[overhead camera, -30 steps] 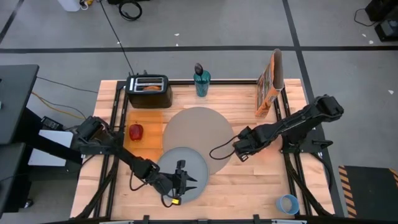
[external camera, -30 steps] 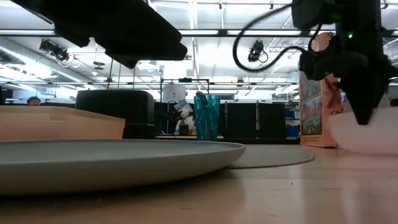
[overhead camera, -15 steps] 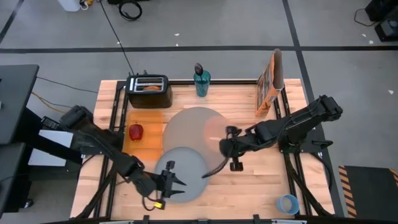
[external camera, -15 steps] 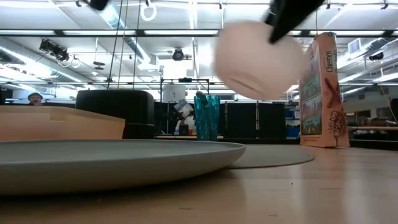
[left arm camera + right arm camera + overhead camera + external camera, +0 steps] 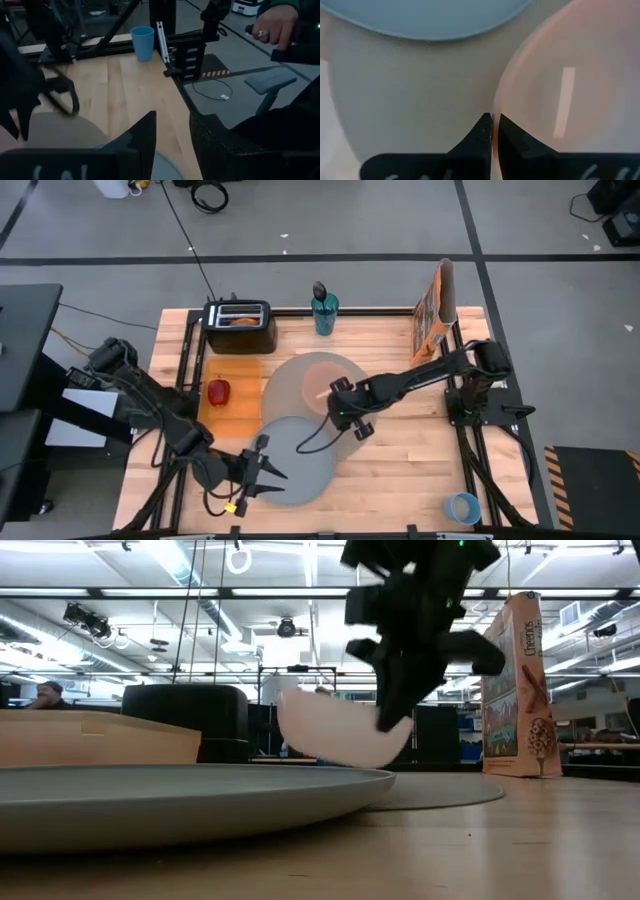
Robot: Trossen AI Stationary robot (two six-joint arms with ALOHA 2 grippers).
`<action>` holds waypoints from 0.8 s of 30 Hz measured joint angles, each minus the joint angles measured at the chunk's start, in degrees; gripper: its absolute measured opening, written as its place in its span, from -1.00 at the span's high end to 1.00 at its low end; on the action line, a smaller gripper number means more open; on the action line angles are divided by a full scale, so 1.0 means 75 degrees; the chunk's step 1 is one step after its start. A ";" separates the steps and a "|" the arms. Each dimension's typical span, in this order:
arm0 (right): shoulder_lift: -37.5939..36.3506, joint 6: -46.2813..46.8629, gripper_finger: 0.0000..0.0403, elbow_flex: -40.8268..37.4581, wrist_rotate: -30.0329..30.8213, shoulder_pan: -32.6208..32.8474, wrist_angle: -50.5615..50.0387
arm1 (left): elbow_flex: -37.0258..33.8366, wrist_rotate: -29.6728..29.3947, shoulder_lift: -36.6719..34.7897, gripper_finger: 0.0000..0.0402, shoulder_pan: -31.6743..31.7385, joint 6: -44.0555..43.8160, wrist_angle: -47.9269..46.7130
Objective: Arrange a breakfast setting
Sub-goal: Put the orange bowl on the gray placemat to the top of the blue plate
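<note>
My right gripper [image 5: 335, 402] is shut on the pink bowl [image 5: 318, 380] and holds it over the large round grey mat [image 5: 350, 425]; the low view shows the bowl [image 5: 335, 738] just above table level. The smaller grey plate [image 5: 300, 460] lies on the table, overlapping the mat's near edge. My left gripper [image 5: 270, 470] is open and empty at the plate's left edge. The red apple [image 5: 218, 391] lies on an orange board. The bagel [image 5: 240, 321] sits in a toaster slot. The orange cereal box [image 5: 434, 315] stands far right. The light-blue cup [image 5: 462, 506] stands near right. My right gripper pinches the bowl's rim [image 5: 501, 107], one finger inside the bowl and one outside. The fingers [image 5: 395, 700] come from above, pointing down. The bowl is lifted clear, slightly tilted, its opening up, just above the mat.
A black toaster [image 5: 240, 330] and a teal bottle [image 5: 324, 310] stand along the far edge. Black frame rails run down both table sides. Bare wood lies right of the plate. A person's hand [image 5: 272, 25] shows beyond the table's near side.
My right gripper has lifted the pink bowl off the table's right part, carried it toward the left edge over the mat, and lowered it there. My left gripper has drawn back toward the table's left edge, off the plate's middle, staying open.
</note>
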 joint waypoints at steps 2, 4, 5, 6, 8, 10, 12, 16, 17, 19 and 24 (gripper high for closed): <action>0.0100 -0.0012 0.88 0.0020 -0.0045 -0.0052 0.0008 | 0.0000 0.0000 0.0006 0.38 0.0065 -0.0031 -0.0120; 0.0181 -0.0079 0.87 0.0023 -0.0080 -0.0080 0.0058 | 0.0000 0.0000 0.0006 0.38 0.0156 -0.0014 -0.0131; 0.0193 -0.0134 0.87 0.0023 -0.0091 -0.0095 0.0070 | 0.0000 -0.0002 0.0006 0.38 0.0196 0.0021 -0.0129; 0.0226 -0.0179 0.87 0.0023 -0.0127 -0.0125 0.0102 | 0.0000 -0.0003 0.0006 0.38 0.0247 0.0075 -0.0134; 0.0310 -0.0163 0.87 0.0029 -0.0115 -0.0197 0.0344 | 0.0000 -0.0003 0.0006 0.38 0.0354 0.0111 -0.0133; 0.0361 0.0099 0.87 0.0029 -0.0109 -0.0270 0.0390 | 0.0000 -0.0003 0.0006 0.38 0.0452 0.0021 -0.0130; 0.0413 0.0280 0.86 0.0029 -0.0127 -0.0327 0.0552 | 0.0000 -0.0003 0.0009 0.38 0.0527 -0.0106 -0.0138; 0.0425 0.0252 0.77 0.0029 -0.0118 -0.0346 0.0566 | -0.0003 -0.0003 0.0009 0.38 0.0539 -0.0200 -0.0138; 0.0416 0.0261 0.73 0.0029 -0.0109 -0.0346 0.0582 | -0.0001 -0.0003 0.0009 0.38 0.0527 -0.0200 -0.0147; 0.0399 0.0290 0.64 0.0029 -0.0052 -0.0343 0.0701 | 0.0000 -0.0003 0.0009 0.38 0.0499 -0.0202 -0.0182; 0.0046 0.0334 0.40 0.0029 0.0200 -0.0258 0.0858 | 0.0001 -0.0001 -0.0006 0.38 0.0394 -0.0354 -0.0937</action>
